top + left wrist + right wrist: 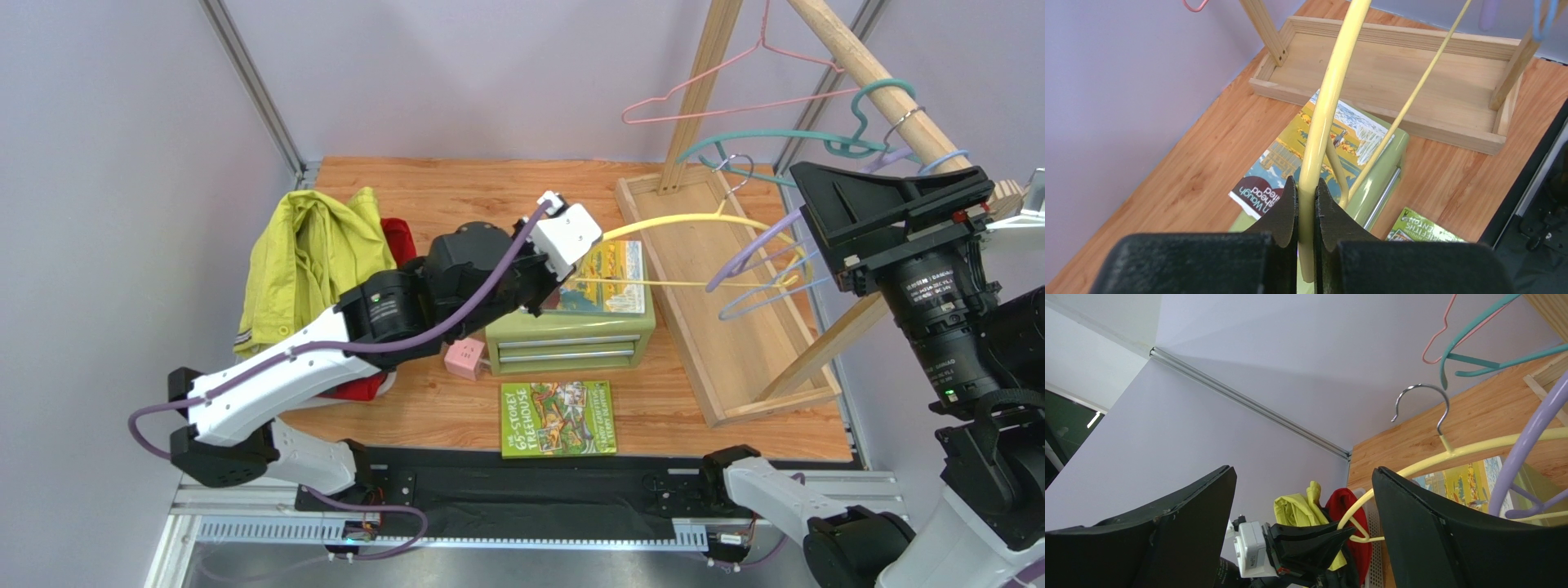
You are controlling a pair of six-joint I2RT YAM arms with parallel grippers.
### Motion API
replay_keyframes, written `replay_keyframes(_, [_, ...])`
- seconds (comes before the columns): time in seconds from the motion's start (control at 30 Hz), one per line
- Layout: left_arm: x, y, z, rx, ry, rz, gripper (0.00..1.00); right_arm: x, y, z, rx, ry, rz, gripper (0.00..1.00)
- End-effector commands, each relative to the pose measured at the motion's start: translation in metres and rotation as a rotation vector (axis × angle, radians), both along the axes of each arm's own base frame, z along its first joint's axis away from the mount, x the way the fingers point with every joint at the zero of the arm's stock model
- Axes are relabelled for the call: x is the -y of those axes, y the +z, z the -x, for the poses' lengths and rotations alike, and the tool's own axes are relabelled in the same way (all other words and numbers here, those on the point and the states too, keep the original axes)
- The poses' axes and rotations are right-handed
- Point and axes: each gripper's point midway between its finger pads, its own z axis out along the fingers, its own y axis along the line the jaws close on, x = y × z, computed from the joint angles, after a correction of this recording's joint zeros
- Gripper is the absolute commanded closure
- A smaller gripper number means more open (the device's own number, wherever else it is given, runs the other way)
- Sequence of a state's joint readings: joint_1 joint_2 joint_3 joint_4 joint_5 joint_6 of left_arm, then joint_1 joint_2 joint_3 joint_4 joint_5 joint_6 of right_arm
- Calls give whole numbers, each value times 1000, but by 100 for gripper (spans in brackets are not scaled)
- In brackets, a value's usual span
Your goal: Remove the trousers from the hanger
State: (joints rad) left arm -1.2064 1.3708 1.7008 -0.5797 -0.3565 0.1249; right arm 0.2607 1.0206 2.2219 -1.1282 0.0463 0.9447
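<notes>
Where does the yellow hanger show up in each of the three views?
Top external: the yellow hanger runs from the left gripper right across the wooden tray.
Left wrist: centre, rising from the shut jaws.
Right wrist: right of centre, its metal hook uppermost.
Shared landmark: the book on the green box, under the hanger.

The table [785, 423] is smooth wood with a visible grain. The tray [687, 343] is pale, matt wood. The yellow hanger [1324, 116] looks like glossy plastic, with a shiny metal hook [1420, 398]. The trousers [307, 251] are soft, matt cloth. The books [558, 419] have glossy paper covers.
</notes>
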Motion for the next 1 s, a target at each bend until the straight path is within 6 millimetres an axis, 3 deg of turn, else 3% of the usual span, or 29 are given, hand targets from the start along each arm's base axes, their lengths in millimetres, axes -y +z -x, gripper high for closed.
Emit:
replay_keyframes(0.0, [-30,44,15,68,-27,128,100,-13,1,-4,6,65,22,13])
replay_keyframes(0.27, [-76,47,9,110,82,49,100,-34,-14,-14,-57,170,28,13])
replay_keyframes(0.53, [-85,32,-9,99,225,57,100,-42,-19,-15,-74,211,44,13])
replay_keyframes(0.8, [-105,51,-10,129,278,65,100,-58,-27,-21,-110,297,58,12])
replay_keyframes(0.97, [-130,63,-12,142,356,14,100,-90,-52,-28,-216,487,59,12])
